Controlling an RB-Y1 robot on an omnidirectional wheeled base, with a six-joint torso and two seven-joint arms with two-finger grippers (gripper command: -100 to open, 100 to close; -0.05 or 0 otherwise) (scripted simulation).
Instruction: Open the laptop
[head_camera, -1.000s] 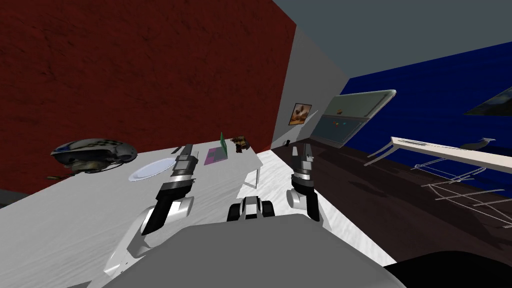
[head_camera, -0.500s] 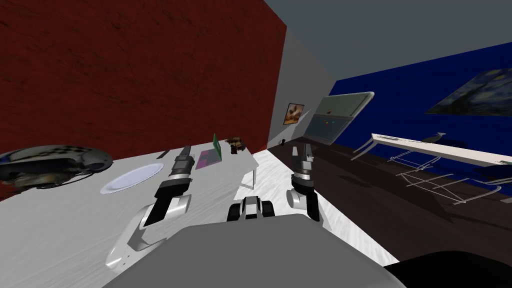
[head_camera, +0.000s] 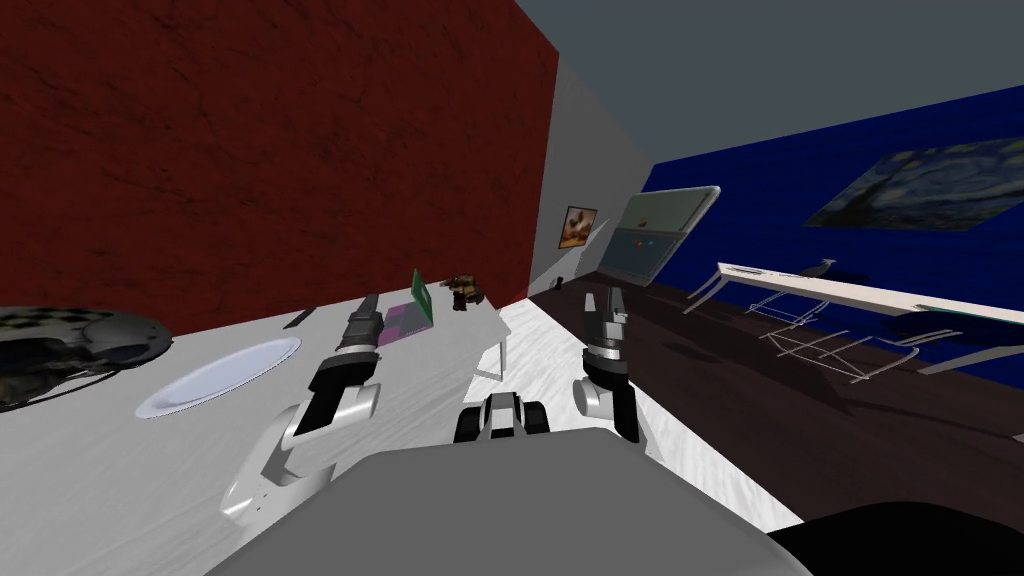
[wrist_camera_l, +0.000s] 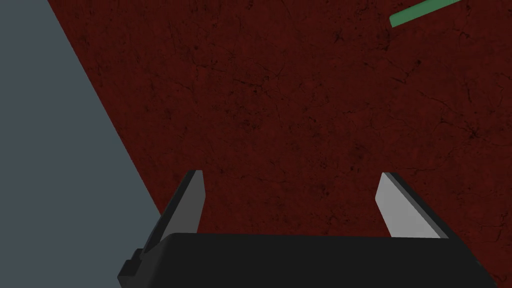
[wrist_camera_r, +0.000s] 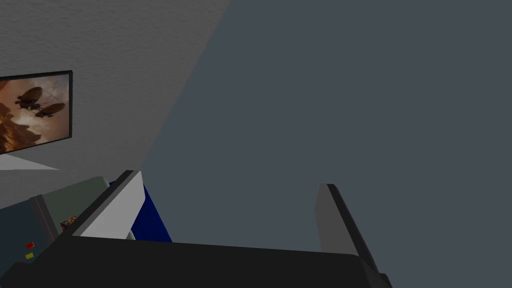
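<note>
Just left of centre in the head view, the laptop sits near the far end of the white table, beyond a plate. Its green lid stands close to upright over a pinkish base, so it looks at least partly open. The left claw hovers just short of it, fingers spread and holding nothing. The right claw, centre-right and off the table, is spread too. I judge the lid thin, stiff, light and smooth. It is best nudged gently at its free top edge, since the base may slide or tip.
</note>
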